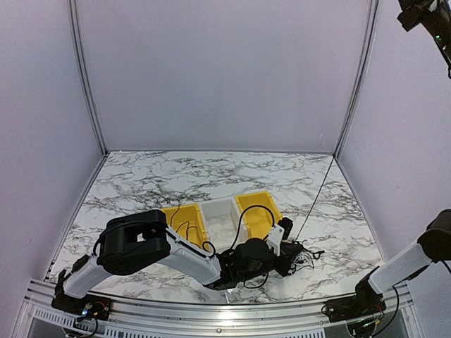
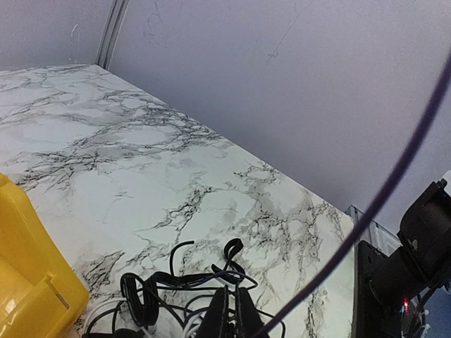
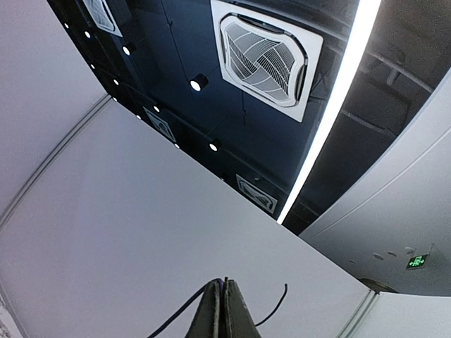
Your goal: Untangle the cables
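Left pincer (image 2: 232, 296) clenched amid cables (image 2: 150, 299); right pincer (image 3: 223, 285) raised, grasping black cable (image 3: 176, 314).

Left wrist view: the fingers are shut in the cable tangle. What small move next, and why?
Probably lift the right fingers slightly while the left fingers pin the tangle: the right pair is shut on one dark cable stretched from the pile, so a gentle pull may draw it free.

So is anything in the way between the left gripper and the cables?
No, nothing visible. The left gripper sits right down in the cables, its fingers shut among the loops. The yellow bin is off to one side, not between them.
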Controlling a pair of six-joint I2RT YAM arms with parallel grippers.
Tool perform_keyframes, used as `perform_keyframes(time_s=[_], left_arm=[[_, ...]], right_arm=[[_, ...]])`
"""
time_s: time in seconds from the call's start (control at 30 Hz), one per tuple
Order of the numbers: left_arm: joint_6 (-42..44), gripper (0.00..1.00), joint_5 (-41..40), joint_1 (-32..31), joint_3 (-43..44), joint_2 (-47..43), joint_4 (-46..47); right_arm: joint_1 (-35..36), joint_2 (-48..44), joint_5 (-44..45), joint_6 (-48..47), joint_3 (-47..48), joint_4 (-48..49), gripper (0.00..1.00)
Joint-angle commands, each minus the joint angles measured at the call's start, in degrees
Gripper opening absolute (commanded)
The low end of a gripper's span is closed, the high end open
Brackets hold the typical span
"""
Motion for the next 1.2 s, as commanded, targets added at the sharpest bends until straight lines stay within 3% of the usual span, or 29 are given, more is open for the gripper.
perform_keyframes(time_s=[0.0,0.13,0.27,0.7,0.87,1.0,1.17], left_arm=[[0.3,0.04,0.6,0.0,-0.1,2.5,-2.0],[0.6,0.05,1.0,0.2,0.1,3.0,-2.0],[0.6,0.14,0.9,0.2,0.0,3.1,-2.0],[2.4,0.2,1.9,0.0,-3.4,-0.6,-1.7],[5.9,0.46,-0.2,-1.1,-10.7,-8.6,0.0],[8.8,0.62,-2.5,-2.2,-18.0,-17.0,2.1],[13.8,0.67,-3.0,-3.4,-26.2,-27.6,3.7]], right_arm=[[0.2,-0.4,6.0,-3.0,1.6,16.3,0.0],[0.2,-0.3,5.8,-4.9,2.6,22.3,0.0],[0.2,-0.7,5.8,-6.7,1.7,22.9,0.0],[0.2,-4.8,10.3,-5.0,-11.8,9.0,0.0],[0.2,-8.5,6.5,-2.5,-22.4,0.3,0.0],[0.2,-12.0,2.9,-2.9,-32.5,-5.4,0.0],[0.2,-15.2,-0.7,-5.0,-40.2,-10.9,0.0]])
